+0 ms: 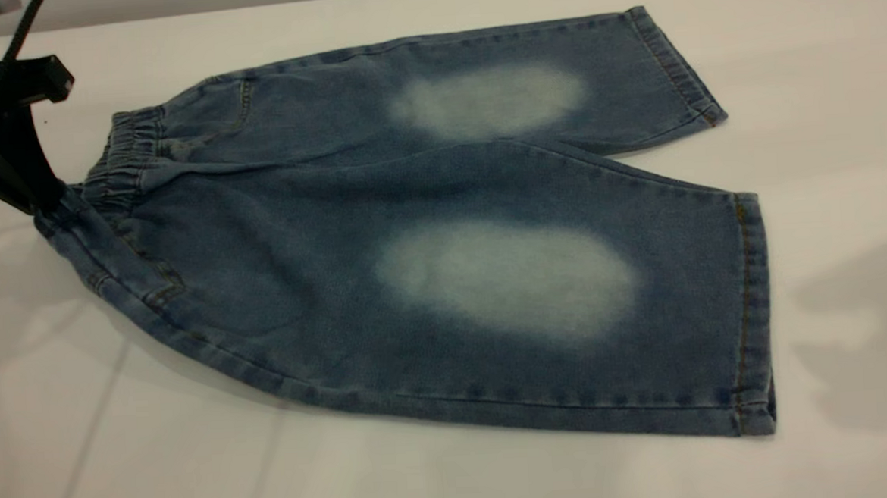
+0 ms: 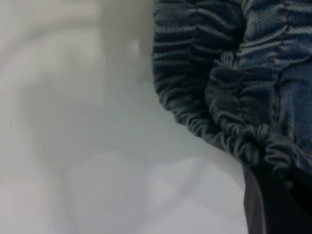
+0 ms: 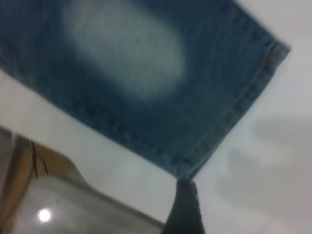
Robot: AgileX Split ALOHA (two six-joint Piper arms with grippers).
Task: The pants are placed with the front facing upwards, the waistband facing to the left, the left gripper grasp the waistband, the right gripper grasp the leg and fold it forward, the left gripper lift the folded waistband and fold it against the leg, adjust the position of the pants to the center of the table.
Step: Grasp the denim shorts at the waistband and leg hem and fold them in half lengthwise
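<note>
White table (image 1: 456, 484) all round, plain and smooth, far wider than the cloth on it.

At far left, left gripper (image 1: 46, 195): black, at the camera-side end of the waistband (image 1: 123, 156) and touching it. From its wrist view, only ruched denim bunched against a dark part of the claw. Clamped on the band.

Across the middle, pants (image 1: 442, 226): flat on the table except the waistband's near corner, held up off it, front up, waistband left, hems right, 2 legs fanned slightly apart, 2 pale ovals showing.

Looks like soft, fairly heavy denim. Likely to drape and sag from a pinch rather than keep its shape, and unlikely to slide out of a firm hold. Best taken at the thick gathered band on the left. On the right, best taken at the stitched hem (image 1: 751, 316) of the leg nearer the camera, at its corner, the firmest edge there.

At right, right gripper (image 3: 185, 214): absent from the exterior view, leaving only a shadow (image 1: 857, 318) on the table. From its wrist view, well above that hem corner, apparently not touching cloth. Spread or pressed together: cannot tell.

Hidden: the pants' back and the right arm itself. Beyond the table edge, a tan strip (image 3: 29, 161) and a glossy grey surface (image 3: 73, 209), not identifiable.
</note>
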